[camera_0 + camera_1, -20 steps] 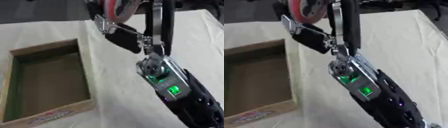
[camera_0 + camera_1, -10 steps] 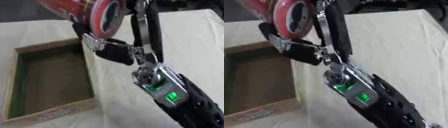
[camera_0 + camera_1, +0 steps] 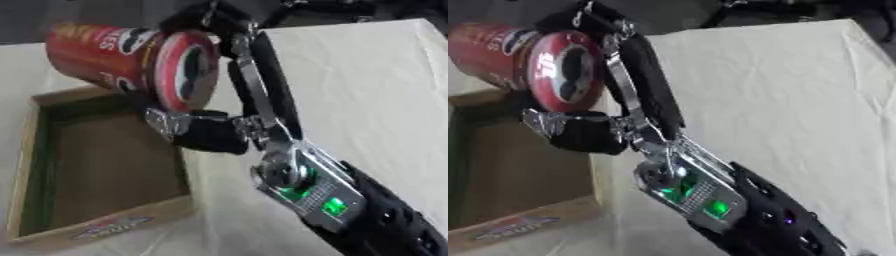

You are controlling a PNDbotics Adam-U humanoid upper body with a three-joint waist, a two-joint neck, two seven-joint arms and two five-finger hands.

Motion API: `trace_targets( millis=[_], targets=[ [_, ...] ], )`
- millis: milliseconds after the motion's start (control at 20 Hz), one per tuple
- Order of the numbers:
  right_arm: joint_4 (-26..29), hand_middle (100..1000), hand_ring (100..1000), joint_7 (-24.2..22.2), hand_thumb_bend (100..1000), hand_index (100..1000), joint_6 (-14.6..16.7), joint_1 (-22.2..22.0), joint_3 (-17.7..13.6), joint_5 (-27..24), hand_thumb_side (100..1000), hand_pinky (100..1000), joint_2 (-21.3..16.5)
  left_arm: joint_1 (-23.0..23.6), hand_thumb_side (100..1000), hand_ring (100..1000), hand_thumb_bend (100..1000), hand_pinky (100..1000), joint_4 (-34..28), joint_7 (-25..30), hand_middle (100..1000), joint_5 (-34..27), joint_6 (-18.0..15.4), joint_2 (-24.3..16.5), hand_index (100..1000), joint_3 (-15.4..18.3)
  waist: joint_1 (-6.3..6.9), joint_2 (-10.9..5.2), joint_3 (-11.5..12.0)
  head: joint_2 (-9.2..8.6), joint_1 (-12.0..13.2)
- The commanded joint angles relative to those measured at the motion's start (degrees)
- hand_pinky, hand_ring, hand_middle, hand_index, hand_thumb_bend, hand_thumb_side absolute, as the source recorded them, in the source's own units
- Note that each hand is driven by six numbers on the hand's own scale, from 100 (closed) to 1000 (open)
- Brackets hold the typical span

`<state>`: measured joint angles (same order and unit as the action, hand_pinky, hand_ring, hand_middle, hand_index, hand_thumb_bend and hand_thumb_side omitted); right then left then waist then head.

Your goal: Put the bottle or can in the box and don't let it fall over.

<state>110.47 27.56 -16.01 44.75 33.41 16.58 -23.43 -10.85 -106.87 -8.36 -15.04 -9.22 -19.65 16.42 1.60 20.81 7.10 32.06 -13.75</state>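
a table (image 3: 367,85) under a pale, cream cloth carries everything here; the cloth shows soft creases on the side away from the fingers (image 3: 249,75) and its far edge meets a dark background. directly on it lies one thing, an open cardboard box (image 3: 105,227) with a dark inside, low walls and a printed label on its near wall. the box sits below and to the left of the fingers, its right wall just beneath them.
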Motion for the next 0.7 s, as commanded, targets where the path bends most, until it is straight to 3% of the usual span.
trace_targets(
  millis=[50, 100, 200, 250, 300, 350, 450, 550, 700],
  targets=[
    [-0.8, 670, 694, -0.6, 427, 583, -1.5, 0.5, 0.3, -3.2, 100, 317, 0.1, -0.4, 322, 845, 1000, 897, -1.3, -0.2, 796, 0.1, 0.0, -2.0, 641, 0.5, 0.17, -1.63, 0.1, -0.35, 0.1],
    [-1.1, 678, 700, -1.0, 435, 586, -1.9, 0.5, 0.4, -3.9, 100, 324, 0.1, -0.4, 322, 845, 1000, 897, -1.3, -0.2, 796, 0.1, 0.0, -2.0, 641, 0.5, 0.19, -1.61, 0.0, -0.34, 0.1],
    [-1.8, 763, 755, -2.2, 599, 637, -2.8, 0.2, 0.6, -5.1, 100, 386, 0.1, -0.4, 323, 845, 1000, 897, -1.3, -0.1, 796, 0.1, 0.0, -2.0, 641, 0.5, 0.22, -1.57, 0.0, -0.35, 0.1],
    [-2.2, 861, 822, -3.3, 692, 731, -3.1, 0.0, 0.7, -5.2, 100, 491, 0.0, -0.4, 323, 845, 1000, 897, -1.3, -0.1, 796, 0.1, 0.0, -2.0, 641, 0.5, 0.23, -1.55, 0.0, -0.37, 0.1],
    [-2.6, 882, 838, -4.5, 722, 754, -3.4, -0.1, 0.6, -4.7, 125, 517, -0.1, -0.4, 323, 845, 1000, 897, -1.3, -0.1, 796, 0.2, 0.0, -2.0, 641, 0.5, 0.24, -1.55, -0.1, -0.37, 0.1],
    [-2.7, 944, 885, -5.4, 826, 819, -3.6, -0.2, 0.3, -4.1, 227, 582, -0.1, -0.4, 323, 845, 1000, 897, -1.3, -0.1, 796, 0.2, 0.0, -2.0, 642, 0.6, 0.25, -1.54, -0.1, -0.37, 0.1],
    [-2.9, 994, 931, -7.0, 933, 872, -3.7, -0.5, -0.3, -2.4, 317, 634, -0.2, -0.3, 323, 845, 1000, 897, -1.3, -0.1, 796, 0.2, 0.0, -2.0, 642, 0.6, 0.27, -1.54, -0.2, -0.33, 0.1],
    [-3.0, 993, 935, -8.1, 963, 876, -4.1, -0.6, -0.9, -0.5, 343, 640, -0.2, -0.3, 322, 845, 1000, 897, -1.3, -0.1, 796, 0.2, -0.1, -2.0, 642, 0.6, 0.29, -1.53, -0.2, -0.34, 0.1],
    [-2.5, 981, 926, -7.7, 938, 864, -4.3, -0.9, -1.8, 0.6, 327, 632, -0.2, -0.3, 321, 845, 1000, 897, -1.2, -0.1, 796, 0.2, -0.1, -2.0, 642, 0.6, 0.33, -1.52, -0.3, -0.36, 0.1]
  ],
)
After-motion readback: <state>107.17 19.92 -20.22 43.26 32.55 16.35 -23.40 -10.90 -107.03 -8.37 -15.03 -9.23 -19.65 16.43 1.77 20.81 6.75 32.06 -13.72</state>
